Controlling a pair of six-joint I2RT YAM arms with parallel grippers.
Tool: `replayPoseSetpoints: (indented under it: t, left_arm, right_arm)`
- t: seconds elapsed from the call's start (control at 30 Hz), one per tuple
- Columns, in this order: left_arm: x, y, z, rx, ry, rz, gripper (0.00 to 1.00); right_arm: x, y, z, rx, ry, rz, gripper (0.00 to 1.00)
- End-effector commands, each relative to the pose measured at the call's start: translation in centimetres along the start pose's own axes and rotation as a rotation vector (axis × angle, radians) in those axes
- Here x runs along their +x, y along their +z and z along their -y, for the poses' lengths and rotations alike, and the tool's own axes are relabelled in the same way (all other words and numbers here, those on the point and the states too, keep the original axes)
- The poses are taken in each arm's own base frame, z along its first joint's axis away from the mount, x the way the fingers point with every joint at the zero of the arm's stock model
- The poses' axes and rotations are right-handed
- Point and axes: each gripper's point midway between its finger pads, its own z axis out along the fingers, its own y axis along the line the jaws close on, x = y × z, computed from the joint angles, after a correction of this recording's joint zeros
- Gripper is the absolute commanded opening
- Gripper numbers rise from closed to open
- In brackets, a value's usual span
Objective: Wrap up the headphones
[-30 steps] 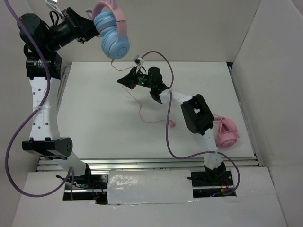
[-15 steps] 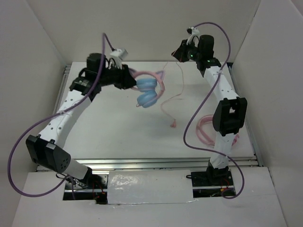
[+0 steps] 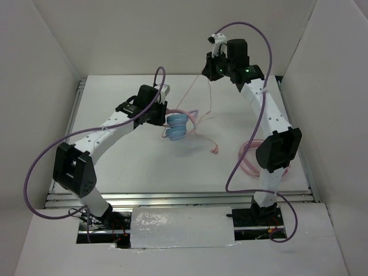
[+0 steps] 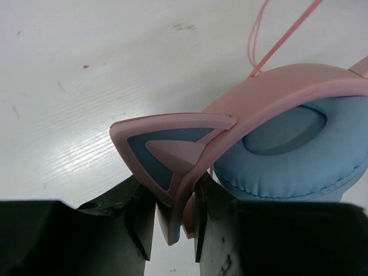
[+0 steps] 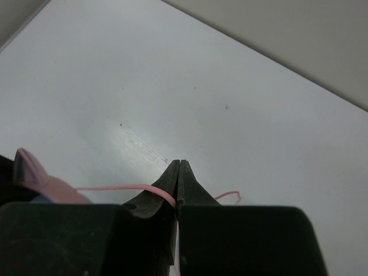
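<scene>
The headphones (image 3: 176,126) have light blue earcups, a pink headband with cat ears and a thin pink cable (image 3: 195,89). They sit mid-table at the left gripper's tip. My left gripper (image 3: 163,113) is shut on the pink headband (image 4: 190,167) beside a cat ear; a blue earcup (image 4: 287,155) fills the right of that view. My right gripper (image 3: 209,70) is raised at the back of the table, shut on the thin cable (image 5: 138,188), which runs taut down to the headphones. The cable's loose end (image 3: 214,150) lies on the table.
All-pink headphones with a coiled pink cable (image 3: 250,156) lie at the right of the table, partly behind the right arm. White walls enclose the white table (image 3: 126,167) on three sides. Purple arm cables loop above both arms.
My left arm has brought the headphones down from high at the back left to mid-table. My right gripper has risen from table centre to the back right, pulling the cable taut.
</scene>
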Motion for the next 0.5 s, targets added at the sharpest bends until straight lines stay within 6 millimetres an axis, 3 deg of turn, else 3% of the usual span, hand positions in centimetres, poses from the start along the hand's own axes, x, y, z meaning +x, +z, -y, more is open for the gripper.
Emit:
replayPoseSetpoints:
  t: [0.0, 0.07, 0.1, 0.23, 0.3, 0.37, 0.47]
  left_arm:
    - [0.3, 0.4, -5.2, -0.227, -0.108, -0.044, 0.00]
    - [-0.1, 0.4, -6.9, -0.274, -0.185, -0.037, 0.00]
    - [-0.1, 0.5, -8.5, -0.307, -0.247, -0.037, 0.00]
    - [-1.0, 0.2, -11.5, -0.363, -0.339, -0.009, 0.00]
    - [-1.1, -0.1, -13.1, -0.405, -0.375, -0.006, 0.00]
    - [-2.4, -0.5, -13.6, -0.406, -0.388, 0.021, 0.00]
    - [-4.8, -1.5, -14.6, -0.405, -0.424, 0.086, 0.00]
  right_arm:
    - [-3.8, -4.3, -2.3, 0.129, -0.096, 0.085, 0.00]
    - [-4.4, -5.9, -2.5, 0.195, -0.084, 0.106, 0.00]
    - [-3.7, -5.9, -2.9, 0.201, -0.085, 0.090, 0.00]
    - [-3.4, -7.7, -3.8, 0.196, -0.063, 0.086, 0.00]
    - [-2.1, -7.7, -5.2, 0.142, -0.050, 0.052, 0.00]
    - [-1.4, -8.1, -7.5, 0.065, -0.045, 0.050, 0.00]
    - [1.3, -7.8, -10.6, -0.046, -0.029, 0.008, 0.00]
